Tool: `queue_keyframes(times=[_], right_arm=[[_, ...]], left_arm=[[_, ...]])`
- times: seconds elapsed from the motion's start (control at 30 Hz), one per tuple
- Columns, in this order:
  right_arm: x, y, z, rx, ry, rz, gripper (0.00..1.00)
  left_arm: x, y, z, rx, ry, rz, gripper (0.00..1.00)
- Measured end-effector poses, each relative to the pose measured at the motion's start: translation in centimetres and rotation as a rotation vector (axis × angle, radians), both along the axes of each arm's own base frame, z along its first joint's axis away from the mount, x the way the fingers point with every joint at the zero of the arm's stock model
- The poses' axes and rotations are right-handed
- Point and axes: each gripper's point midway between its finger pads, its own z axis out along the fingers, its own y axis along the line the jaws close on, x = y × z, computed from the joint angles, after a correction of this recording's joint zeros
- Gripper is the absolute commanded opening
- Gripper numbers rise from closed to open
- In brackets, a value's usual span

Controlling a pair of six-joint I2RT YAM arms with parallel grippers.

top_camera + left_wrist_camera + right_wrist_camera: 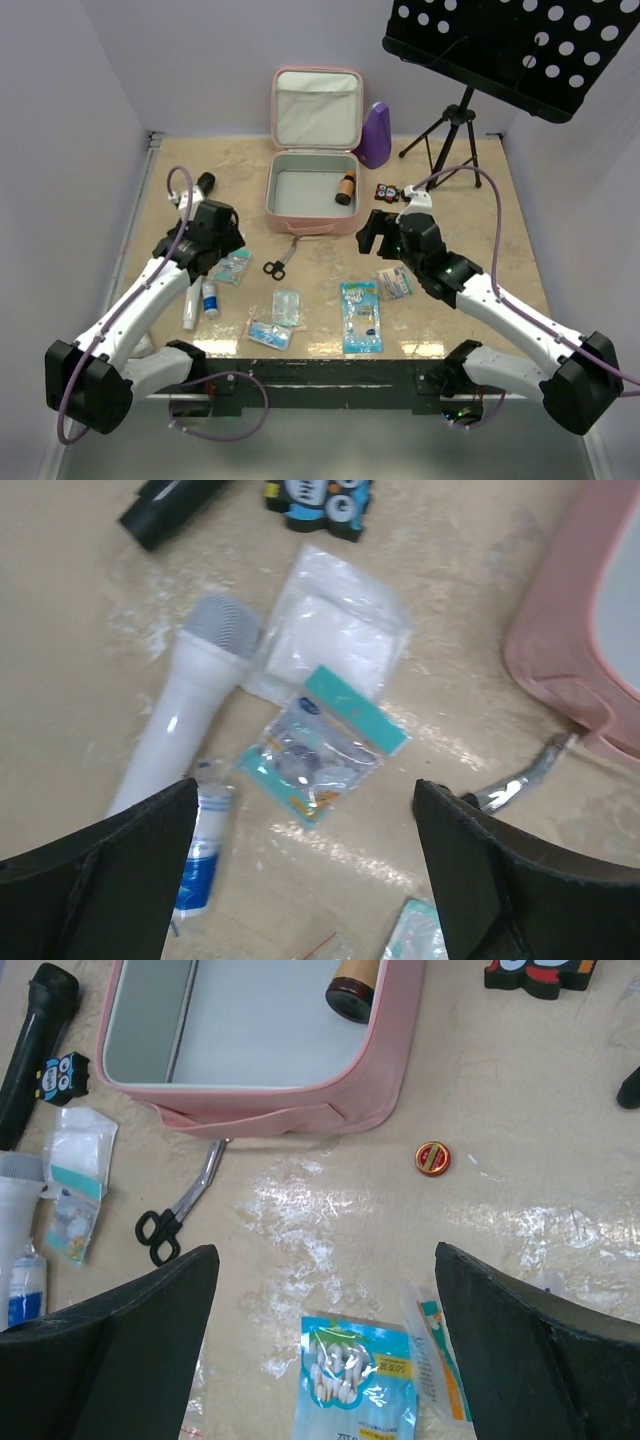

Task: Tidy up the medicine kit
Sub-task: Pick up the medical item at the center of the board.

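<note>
The left hand (226, 254) hangs over the left of the surface (330, 260), its fingers spread wide and gripping nothing. Below it lie a white microphone (185, 715), a blue-and-white tube (200, 855), a teal-edged packet (320, 755) and a gauze pouch (335, 630). Just right of these lie scissors (277, 262), their tips at the near edge of the medicine kit (312, 216). The kit sits open at the far centre, lid upright, with 1 brown bottle (346, 187) lying in its right side. A purple object (376, 135) stands just right of the lid. The right hand (378, 228) hovers by the kit's near right corner, fingers wide apart and empty. A red tin (433, 1158) lies below it, and a swab pack (355, 1380) lies nearer.
</note>
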Motion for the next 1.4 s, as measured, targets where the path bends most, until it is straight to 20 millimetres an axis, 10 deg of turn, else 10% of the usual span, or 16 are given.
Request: queue_keyframes(times=[0.23,0.73,1.1,1.4], right_arm=[[-0.6,0.2,-1.5,0.0,0.023,0.025,0.93],[-1.3,0.1,-2.0,0.016,0.017,0.042,0.93],[-1.7,0.9,-2.0,0.021,0.018,0.098,0.92],[-1.9,2.4,-3.2,0.019,0.051,0.181,0.92]], left_arm=[[-2.2,6.3,-2.3,0.004,0.097,0.194,0.79],[-5.0,3.4,-7.6,-0.025,0.354,0.077,0.76],[-5.2,3.1,-6.2,-0.097,0.246,0.101,0.84],[-3.7,8.1,-4.9,-0.077,0.245,0.26,0.82]])
